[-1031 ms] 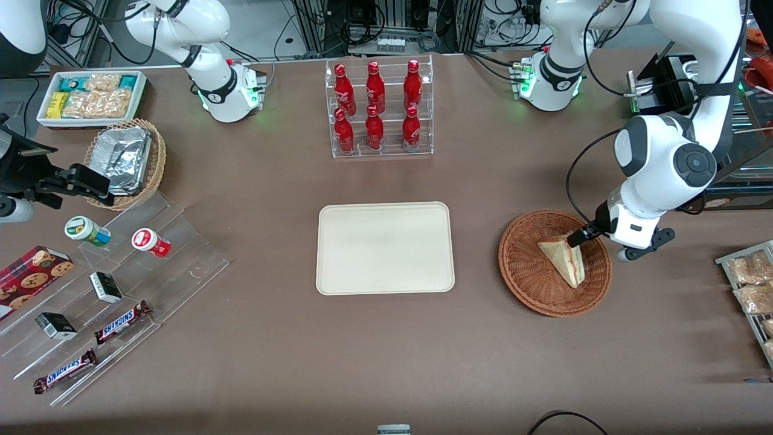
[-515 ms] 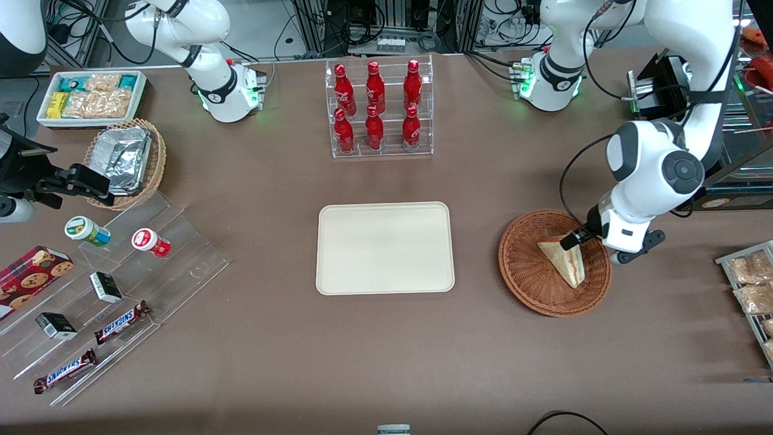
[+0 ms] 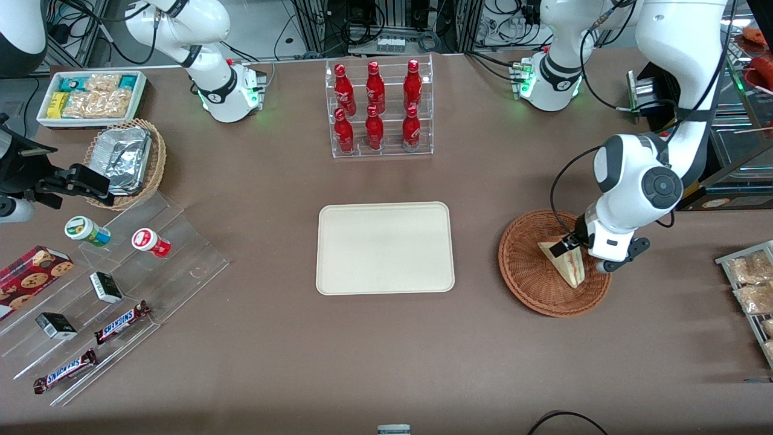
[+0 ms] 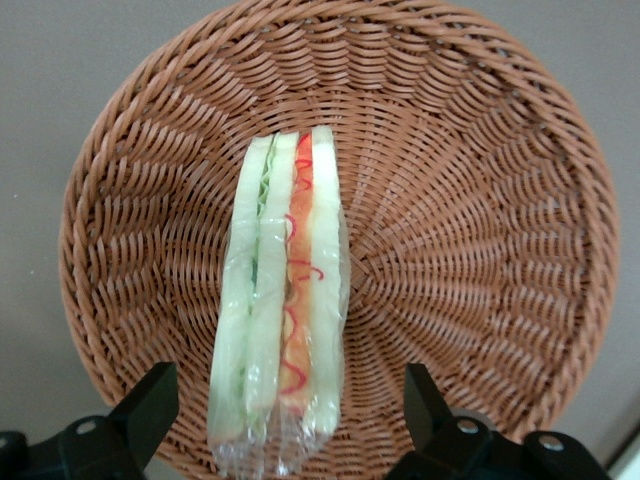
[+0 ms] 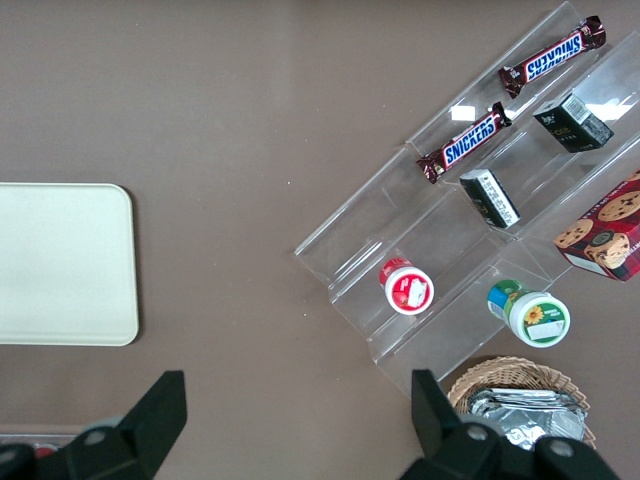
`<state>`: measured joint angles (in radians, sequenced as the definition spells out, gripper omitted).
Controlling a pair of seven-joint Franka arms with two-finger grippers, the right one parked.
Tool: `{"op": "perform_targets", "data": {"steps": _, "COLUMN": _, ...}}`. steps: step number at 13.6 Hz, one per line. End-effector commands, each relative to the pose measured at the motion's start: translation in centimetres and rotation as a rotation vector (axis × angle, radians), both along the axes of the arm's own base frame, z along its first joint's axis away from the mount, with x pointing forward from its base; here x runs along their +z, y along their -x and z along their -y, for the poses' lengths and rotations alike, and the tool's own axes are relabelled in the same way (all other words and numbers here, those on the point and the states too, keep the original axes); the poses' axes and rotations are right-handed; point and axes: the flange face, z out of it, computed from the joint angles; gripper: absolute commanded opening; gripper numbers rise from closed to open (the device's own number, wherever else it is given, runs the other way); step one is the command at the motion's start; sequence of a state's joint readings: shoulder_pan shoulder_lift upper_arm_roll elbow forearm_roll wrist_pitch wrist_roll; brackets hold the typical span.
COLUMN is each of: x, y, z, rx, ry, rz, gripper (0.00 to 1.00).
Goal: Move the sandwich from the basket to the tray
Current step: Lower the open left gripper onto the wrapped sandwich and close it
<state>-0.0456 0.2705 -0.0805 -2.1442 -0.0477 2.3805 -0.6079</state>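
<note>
The sandwich (image 3: 567,263), a wrapped white wedge with red and green filling (image 4: 283,330), lies in the round reddish-brown wicker basket (image 3: 530,283) toward the working arm's end of the table. My gripper (image 3: 572,244) hangs open just over the sandwich's end farther from the front camera. In the wrist view its two black fingers (image 4: 148,402) stand wide apart on either side of the sandwich's end, not touching it, with the basket's weave (image 4: 480,250) all around. The cream tray (image 3: 384,248) lies bare at the table's middle, beside the basket.
A clear rack of red bottles (image 3: 379,109) stands farther from the front camera than the tray. Bagged snacks (image 3: 750,284) lie at the working arm's table end. A stepped acrylic shelf with candy bars (image 3: 121,284), a tan basket of foil containers (image 3: 124,160) and a white bin (image 3: 90,96) sit toward the parked arm's end.
The working arm has come down a little and shifted slightly toward the tray's side, keeping the gripper over the sandwich. The sandwich has not moved.
</note>
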Motion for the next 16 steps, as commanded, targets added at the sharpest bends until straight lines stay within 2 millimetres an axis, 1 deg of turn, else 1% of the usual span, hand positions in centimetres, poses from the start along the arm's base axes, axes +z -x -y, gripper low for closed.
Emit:
{"op": "perform_targets", "data": {"steps": 1, "x": -1.0, "y": -0.3, "z": 0.1, "rx": 0.021, "ry": -0.019, "rz": 0.0, "gripper": 0.77}}
{"op": "perform_targets", "data": {"steps": 2, "x": -1.0, "y": -0.2, "z": 0.1, "rx": 0.051, "ry": -0.022, "rz": -0.001, "gripper": 0.55}}
{"op": "perform_targets", "data": {"steps": 4, "x": -1.2, "y": 0.1, "z": 0.0, "rx": 0.077, "ry": -0.025, "rz": -0.008, "gripper": 0.18}}
{"op": "perform_targets", "data": {"steps": 5, "x": -1.0, "y": 0.1, "z": 0.0, "rx": 0.08, "ry": -0.026, "rz": -0.008, "gripper": 0.01}}
{"op": "perform_targets", "data": {"steps": 8, "x": -0.1, "y": 0.1, "z": 0.0, "rx": 0.07, "ry": -0.028, "rz": -0.01, "gripper": 0.0}}
{"op": "perform_targets", "data": {"steps": 11, "x": 2.4, "y": 0.0, "z": -0.2, "rx": -0.028, "ry": -0.114, "rz": -0.068, "gripper": 0.0}}
{"op": "perform_targets", "data": {"steps": 12, "x": 3.5, "y": -0.4, "z": -0.2, "rx": -0.053, "ry": -0.13, "rz": -0.095, "gripper": 0.0}}
{"op": "perform_targets", "data": {"steps": 15, "x": 6.7, "y": -1.1, "z": 1.2, "rx": -0.133, "ry": -0.134, "rz": -0.138, "gripper": 0.0}}
{"op": "perform_targets", "data": {"steps": 16, "x": 7.6, "y": -1.2, "z": 2.0, "rx": -0.161, "ry": -0.133, "rz": -0.148, "gripper": 0.0}}
